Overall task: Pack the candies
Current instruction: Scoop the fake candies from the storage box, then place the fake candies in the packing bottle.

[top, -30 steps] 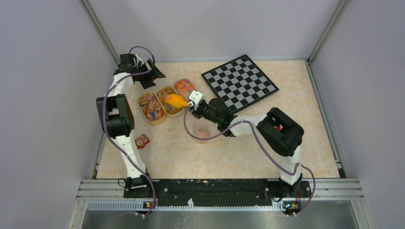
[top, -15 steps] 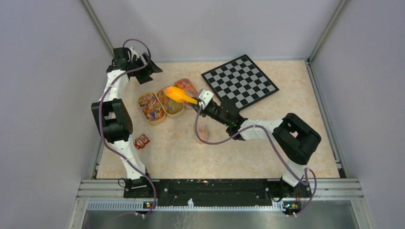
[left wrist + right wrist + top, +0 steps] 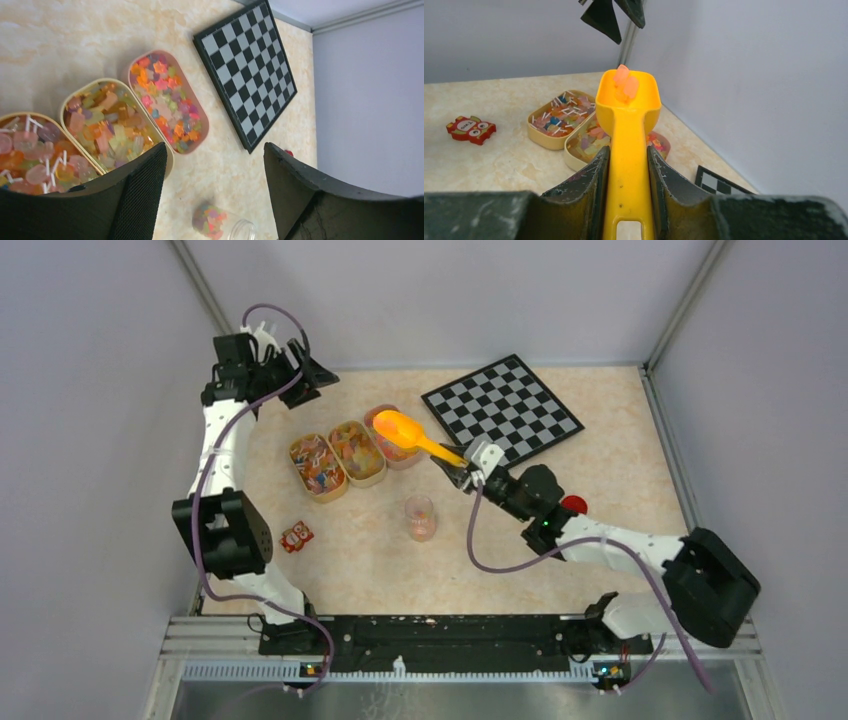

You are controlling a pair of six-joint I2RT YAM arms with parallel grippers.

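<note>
Over the last second the right arm has swung out to the right, carrying the yellow-orange plastic scoop [image 3: 403, 428] from above the middle tray to above the end tray next to the chessboard, and the left arm has drawn back towards the far left corner.

The right pincer [image 3: 468, 466] is pressed shut on the scoop's handle, one finger against each side of it, with the bowl reaching out ahead of the fingertips. A few tiny orange-pink candies [image 3: 624, 83] lie heaped in that bowl. Many more of them, in mixed orange, pink, yellow and green, fill the pale oval plastic tray [image 3: 201, 131] directly under the bowl. Two matching trays lie side by side just left of it. The middle tray [image 3: 357, 452] holds larger pastel sweets and the far tray [image 3: 316, 463] holds stick sweets.

A small clear jar [image 3: 420, 519] stands open on the marbled table [image 3: 560, 580], below and to the left of the right pincer and apart from it, with some sweets in its bottom. A red round lid [image 3: 572, 504] lies just behind this pincer, beside the arm.

The left pincer [image 3: 316, 386] hangs high over the table's far left corner, well apart from the trays. Its fingers [image 3: 135, 195] are spread wide with nothing between them.
</note>
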